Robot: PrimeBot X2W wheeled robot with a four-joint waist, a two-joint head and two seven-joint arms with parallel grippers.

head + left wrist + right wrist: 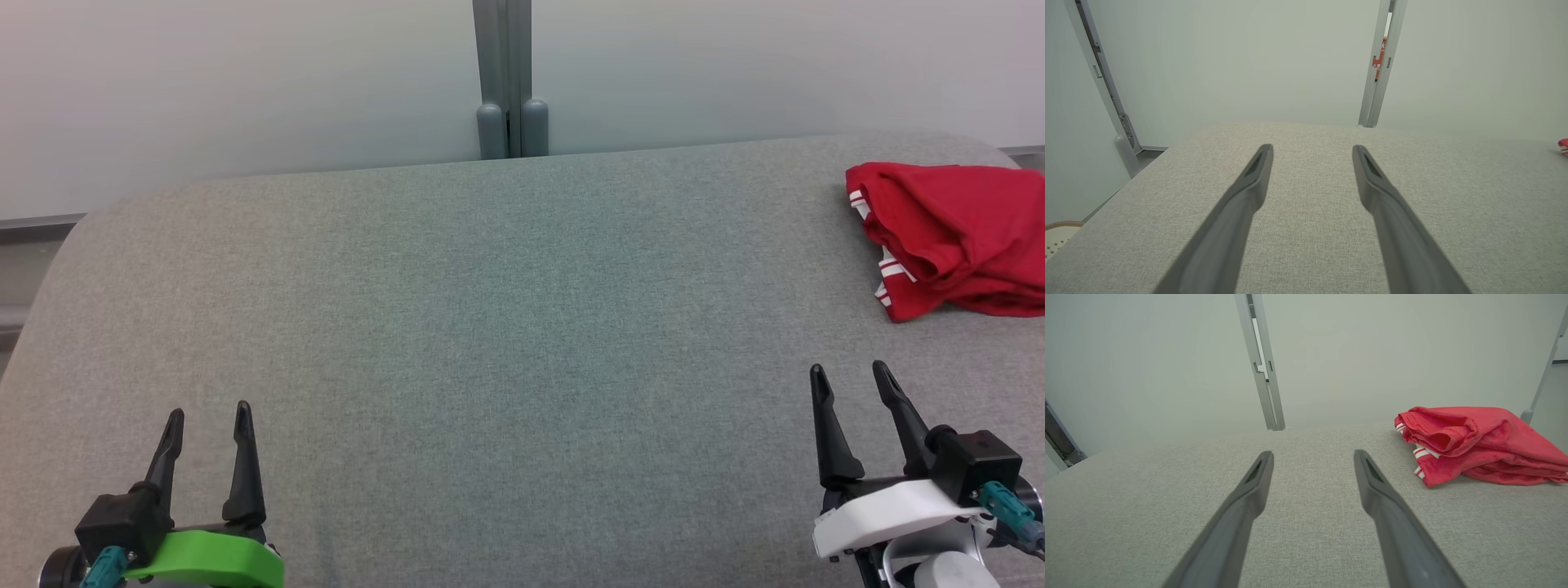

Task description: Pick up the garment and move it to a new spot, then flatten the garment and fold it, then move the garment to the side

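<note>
- The red garment (951,237) lies crumpled at the far right of the grey padded surface (490,327). The head view's edge cuts off its right part.
- It has white stripes along one hem, but what kind of clothing it is cannot be told.
- The left gripper (208,410) is at the near left, fingers spread, holding nothing.
- The right gripper (848,367) is at the near right, fingers spread and empty, apart from the garment.

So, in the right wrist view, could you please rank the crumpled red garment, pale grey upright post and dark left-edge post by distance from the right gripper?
From the right gripper:
1. Crumpled red garment, ahead, to the right.
2. Pale grey upright post, ahead, at the back.
3. Dark post, far left.
</note>
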